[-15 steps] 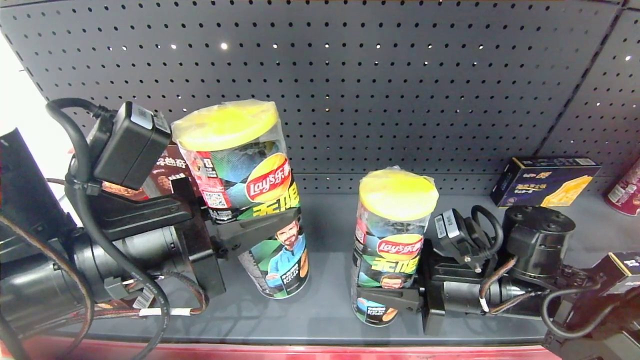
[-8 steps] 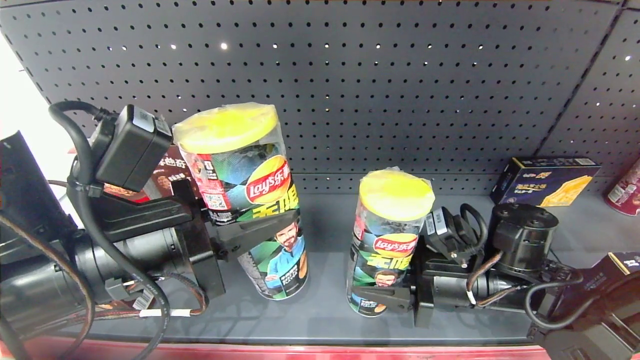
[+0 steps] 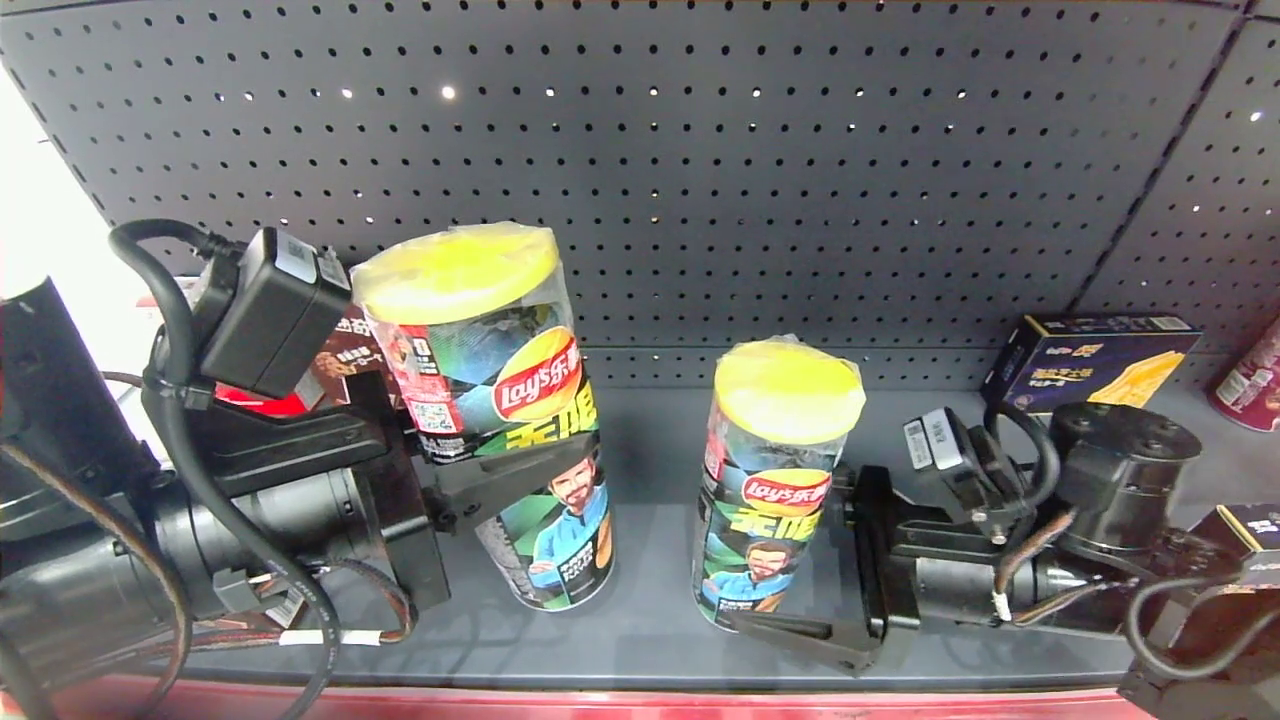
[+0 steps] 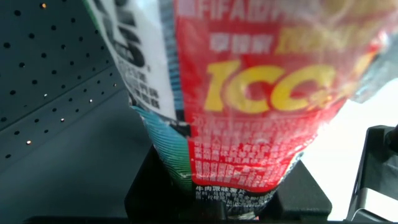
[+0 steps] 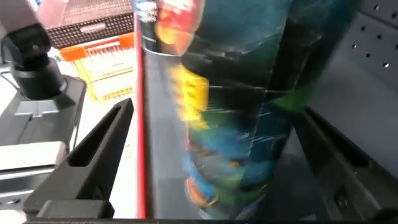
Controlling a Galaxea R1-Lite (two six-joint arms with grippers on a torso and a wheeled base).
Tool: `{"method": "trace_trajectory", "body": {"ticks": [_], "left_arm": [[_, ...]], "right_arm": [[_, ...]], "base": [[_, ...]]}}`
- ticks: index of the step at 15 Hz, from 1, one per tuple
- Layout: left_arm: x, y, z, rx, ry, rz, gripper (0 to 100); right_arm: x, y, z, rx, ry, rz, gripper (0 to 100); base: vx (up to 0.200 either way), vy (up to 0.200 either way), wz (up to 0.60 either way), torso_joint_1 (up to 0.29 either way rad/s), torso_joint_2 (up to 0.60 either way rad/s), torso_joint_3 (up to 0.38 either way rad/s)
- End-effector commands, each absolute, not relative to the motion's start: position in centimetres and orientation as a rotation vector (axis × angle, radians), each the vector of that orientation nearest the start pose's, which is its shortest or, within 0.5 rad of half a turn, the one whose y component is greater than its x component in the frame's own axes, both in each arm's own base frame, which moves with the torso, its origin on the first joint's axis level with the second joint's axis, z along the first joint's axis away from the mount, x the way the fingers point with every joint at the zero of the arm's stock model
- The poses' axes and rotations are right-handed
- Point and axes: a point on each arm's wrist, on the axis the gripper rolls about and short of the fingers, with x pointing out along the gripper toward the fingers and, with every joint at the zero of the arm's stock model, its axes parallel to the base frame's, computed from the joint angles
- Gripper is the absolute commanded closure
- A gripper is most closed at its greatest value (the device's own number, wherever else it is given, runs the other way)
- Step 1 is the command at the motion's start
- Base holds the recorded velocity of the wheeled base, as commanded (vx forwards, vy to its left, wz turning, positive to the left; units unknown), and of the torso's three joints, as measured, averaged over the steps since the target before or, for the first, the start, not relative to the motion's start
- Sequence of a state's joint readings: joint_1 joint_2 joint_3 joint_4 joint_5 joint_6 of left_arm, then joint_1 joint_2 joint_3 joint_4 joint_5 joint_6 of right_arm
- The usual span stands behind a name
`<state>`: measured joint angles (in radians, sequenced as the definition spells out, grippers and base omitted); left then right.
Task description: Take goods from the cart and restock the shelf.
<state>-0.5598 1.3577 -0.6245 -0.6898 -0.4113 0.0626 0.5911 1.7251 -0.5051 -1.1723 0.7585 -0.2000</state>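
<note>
Two tall chip cans with yellow lids were on the grey shelf (image 3: pixel 650 620). The left gripper (image 3: pixel 500 455) had its jaws squeezed tight around the middle of the left chip can (image 3: pixel 490 370), toward the left end of the shelf. It was hard to tell if the bottom of that can touched the shelf. The right chip can (image 3: pixel 775 470) stood up straight in the middle of the shelf, close to the front edge. The right gripper (image 3: pixel 790 560) had its jaws spread wide, one on each side of this can low down, with gaps showing. A dark box (image 3: pixel 1090 365) lay at the back right by the wall with holes (image 3: pixel 700 200), and a red can (image 3: pixel 1250 385) stood at the right end.
</note>
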Motion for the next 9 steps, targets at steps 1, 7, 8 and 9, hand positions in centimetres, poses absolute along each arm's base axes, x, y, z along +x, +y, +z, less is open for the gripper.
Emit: {"method": "trace_trajectory", "body": {"ticks": [1, 7, 8, 9], "left_arm": [[18.0, -12.3, 22.9, 0.061, 0.009, -0.972, 100], [17.5, -12.0, 23.3, 0.058, -0.01, -0.962, 100], [17.3, -11.9, 23.5, 0.057, -0.018, -0.962, 100], [17.2, -11.8, 23.6, 0.057, -0.025, -0.962, 100]], "right_arm": [[19.0, 13.2, 17.7, -0.175, -0.165, 1.294, 0], [12.1, 4.3, 19.9, -0.191, -0.267, 0.929, 0], [11.4, 3.4, 20.3, -0.189, -0.273, 0.82, 0], [10.5, 2.7, 20.6, -0.176, -0.274, 0.712, 0]], "base": [[0.0, 0.0, 0.0, 0.0, 0.0, 0.0], [0.0, 0.0, 0.0, 0.0, 0.0, 0.0], [0.0, 0.0, 0.0, 0.0, 0.0, 0.0], [0.0, 0.0, 0.0, 0.0, 0.0, 0.0]]}}
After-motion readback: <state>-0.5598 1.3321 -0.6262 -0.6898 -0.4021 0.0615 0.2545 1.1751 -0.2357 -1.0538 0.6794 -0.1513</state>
